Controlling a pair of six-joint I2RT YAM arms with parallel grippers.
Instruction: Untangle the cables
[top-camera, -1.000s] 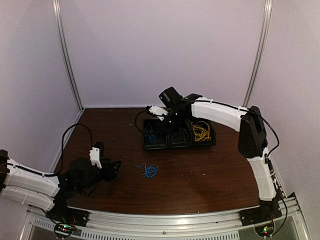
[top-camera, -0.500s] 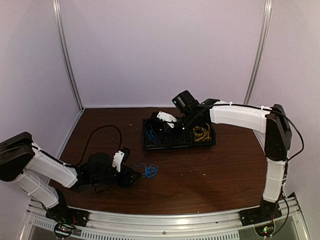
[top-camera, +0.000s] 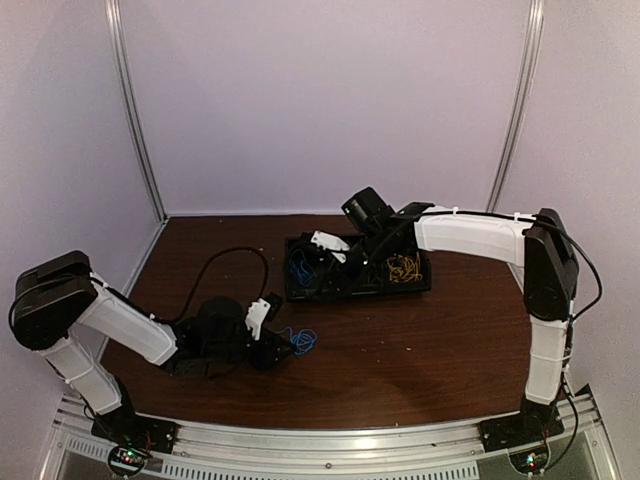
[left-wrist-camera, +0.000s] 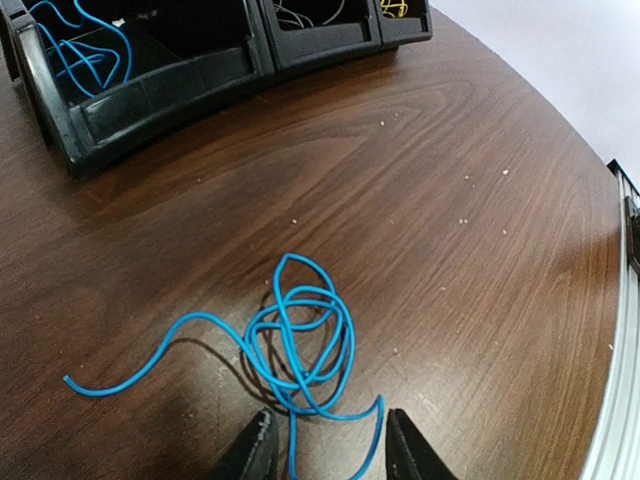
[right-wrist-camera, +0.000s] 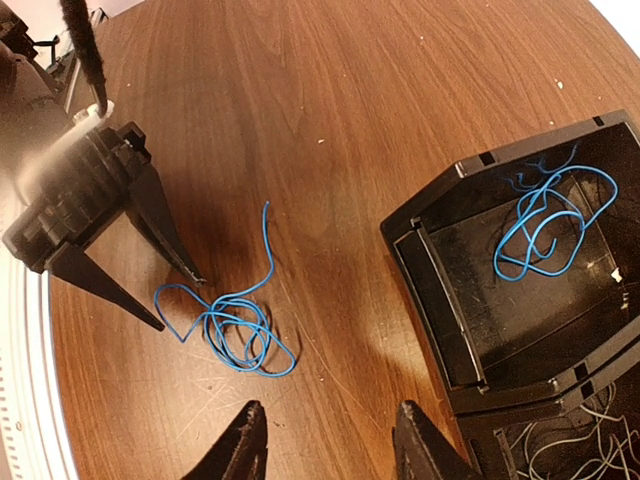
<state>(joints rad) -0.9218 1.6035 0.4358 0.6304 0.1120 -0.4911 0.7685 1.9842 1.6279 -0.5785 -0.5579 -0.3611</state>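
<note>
The left arm has swung in from the left edge of the dark brown wooden tabletop. Its left end effector now sits low at the small loose coil of thin blue cable. That coil lies on the bare wood in front of the black plastic three-compartment tray. Over the same second the two fingers have narrowed, but they are not pressed together. The left wrist view shows them spread, with the near strands of the coil lying between them, so nothing is pinched yet. The right wrist view agrees, showing the two dark prongs apart at the coil's edge.

The right arm has shifted clearly. The right end effector hovers above the left end of the tray, its fingers spread and empty. Below it a second blue cable lies loosely looped in the left compartment. A dark and pale tangle of wires sits in the middle compartment and yellow wires in the right one.

The step in hand looks like the pick of the stray coil, probably to put it with its blue fellow in the tray. The fingers are placed so that closing further should trap a strand or two. The risk is that they catch only the outer loop, so the tail drags or the coil tightens on itself.
</note>
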